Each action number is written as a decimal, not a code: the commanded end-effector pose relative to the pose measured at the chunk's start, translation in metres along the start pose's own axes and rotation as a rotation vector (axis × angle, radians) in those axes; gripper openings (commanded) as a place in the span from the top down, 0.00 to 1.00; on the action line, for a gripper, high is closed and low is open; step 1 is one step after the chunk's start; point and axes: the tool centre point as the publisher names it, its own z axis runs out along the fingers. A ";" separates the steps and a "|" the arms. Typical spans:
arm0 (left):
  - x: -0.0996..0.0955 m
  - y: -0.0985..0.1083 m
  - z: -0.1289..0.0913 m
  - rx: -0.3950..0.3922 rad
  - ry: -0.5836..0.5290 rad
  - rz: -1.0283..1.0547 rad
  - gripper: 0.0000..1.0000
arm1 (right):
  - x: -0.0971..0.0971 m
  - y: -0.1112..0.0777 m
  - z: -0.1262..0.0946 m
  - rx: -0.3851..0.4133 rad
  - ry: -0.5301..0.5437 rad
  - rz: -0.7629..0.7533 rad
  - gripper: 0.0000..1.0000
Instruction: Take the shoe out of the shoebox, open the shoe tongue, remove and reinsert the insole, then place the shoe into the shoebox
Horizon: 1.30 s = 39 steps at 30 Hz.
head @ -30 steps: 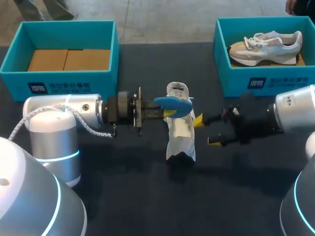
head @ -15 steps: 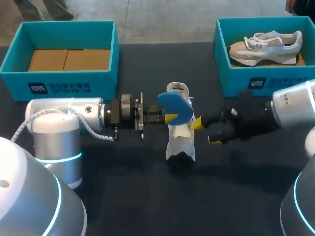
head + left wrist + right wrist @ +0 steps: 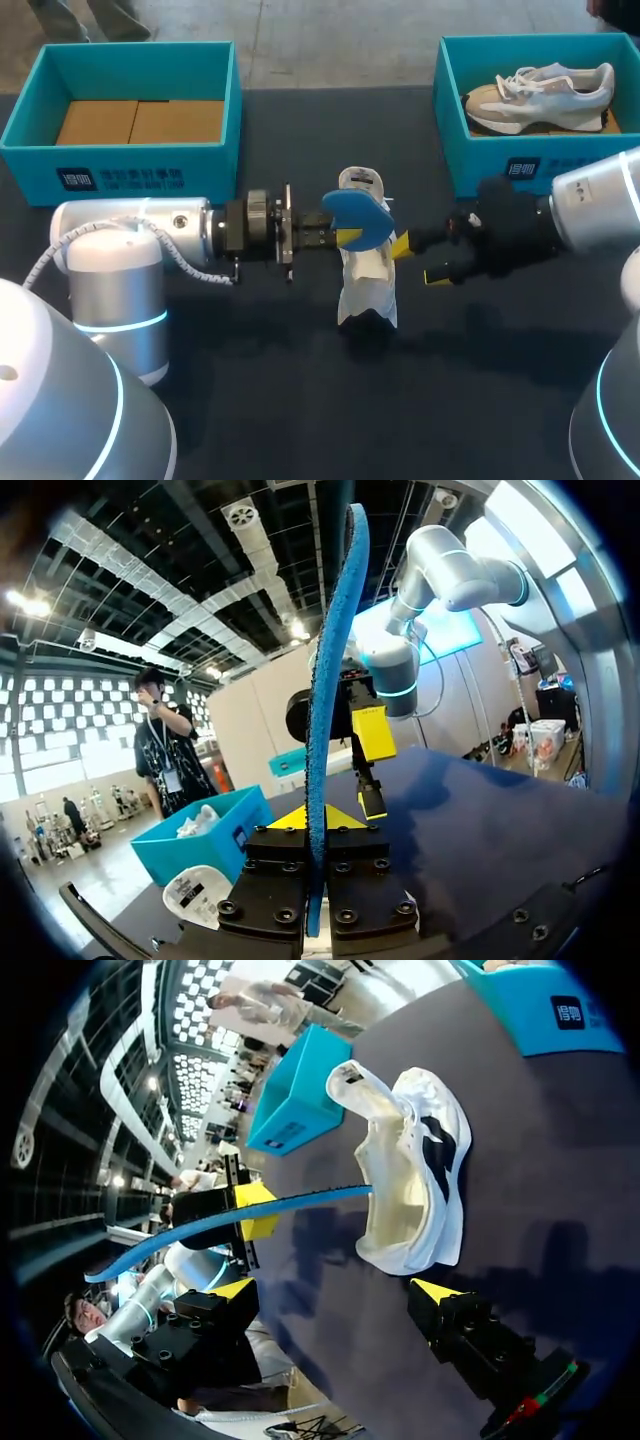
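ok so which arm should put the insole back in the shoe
Left. The left gripper is shut on the blue insole, holding it over the white shoe. The right gripper is open and empty beside the shoe, so it looks better suited to steadying it.

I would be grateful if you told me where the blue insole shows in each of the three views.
Head view: the blue insole is at the table's middle, over the white shoe, at the left gripper.
Left wrist view: the insole is edge-on, rising from between that gripper's fingers.
Right wrist view: it is a thin strip running from the left gripper towards the shoe.
Shared landmark: the left gripper's yellow tips.
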 end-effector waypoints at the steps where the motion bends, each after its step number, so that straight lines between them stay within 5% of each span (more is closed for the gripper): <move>1: 0.000 -0.002 -0.003 -0.001 -0.009 0.007 1.00 | -0.001 -0.005 0.000 -0.007 0.018 0.013 0.00; 39: 0.000 -0.001 -0.004 -0.015 -0.004 0.016 1.00 | -0.002 -0.005 -0.002 -0.024 0.022 -0.011 0.00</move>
